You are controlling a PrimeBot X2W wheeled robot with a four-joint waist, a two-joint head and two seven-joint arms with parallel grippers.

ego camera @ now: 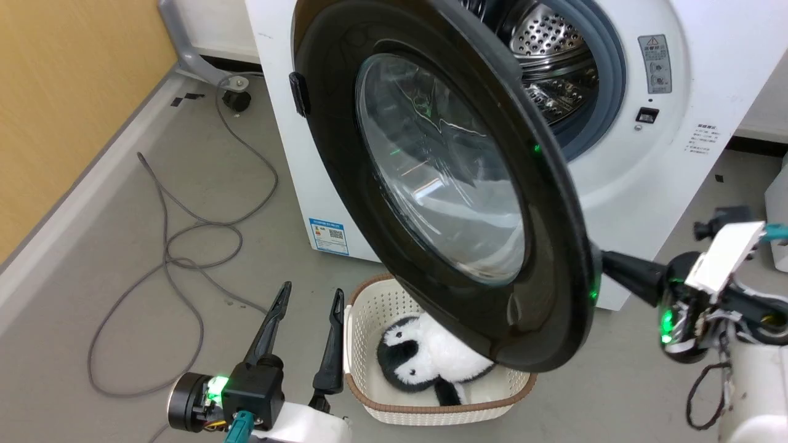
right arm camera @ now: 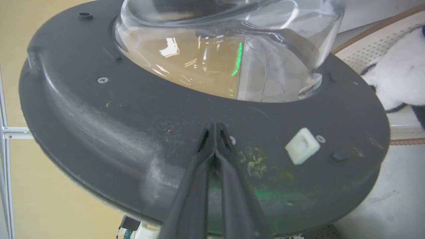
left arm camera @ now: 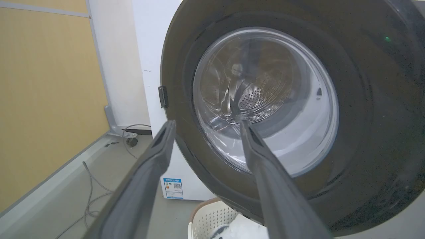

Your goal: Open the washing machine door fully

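The round black door point(ego camera: 443, 184) stands swung out from the white washing machine point(ego camera: 708, 92), over a basket point(ego camera: 381, 301). The right claw point(right arm camera: 215, 127), pinched shut, touches the door's inner face; the left claw point(ego camera: 312, 288) gapes wide, empty.

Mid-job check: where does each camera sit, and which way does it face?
Head: high, looking down at door, washer, basket; left gripper lower left, right gripper at the door's rim.
Left wrist: on left arm, facing the door's outer face between open jaws.
Right wrist: on right arm, facing the door's inner face, shut jaws pointing at it.
Shared: all three show the door.
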